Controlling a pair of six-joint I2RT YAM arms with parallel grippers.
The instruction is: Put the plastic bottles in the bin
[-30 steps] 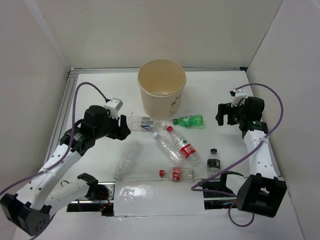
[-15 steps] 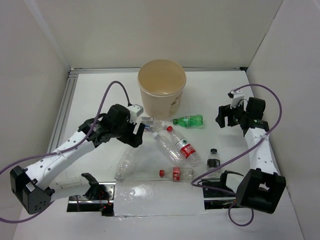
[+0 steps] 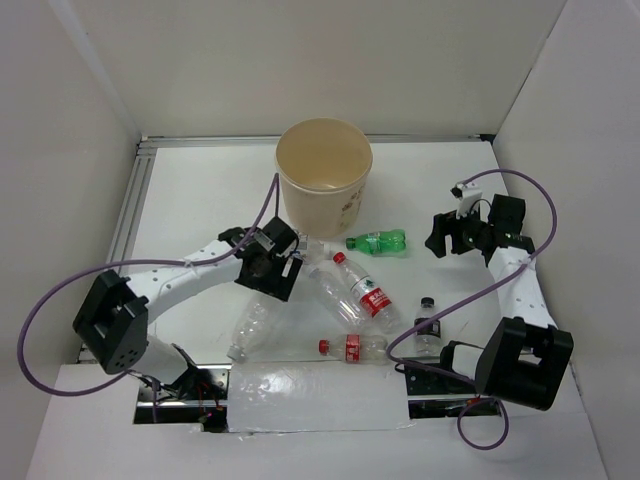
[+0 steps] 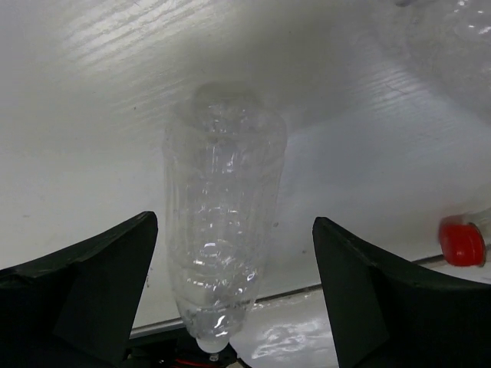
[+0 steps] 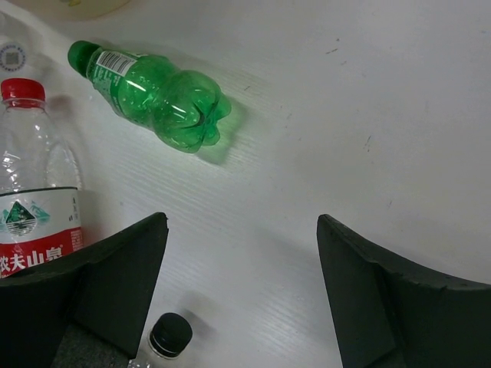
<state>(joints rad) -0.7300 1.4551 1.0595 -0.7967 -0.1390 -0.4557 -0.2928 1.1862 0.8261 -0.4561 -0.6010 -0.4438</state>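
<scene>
Jaws spread, the left gripper hovers over a clear bottle, likely light, springy and best pinched mid-body, while the right gripper hangs open.

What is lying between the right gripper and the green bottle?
Nothing: only bare white table separates the right gripper from the green bottle, as the top view shows.

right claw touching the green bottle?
Apart. Right wrist view: the right claw hangs open, with bare table between its fingers and the green bottle.
</scene>
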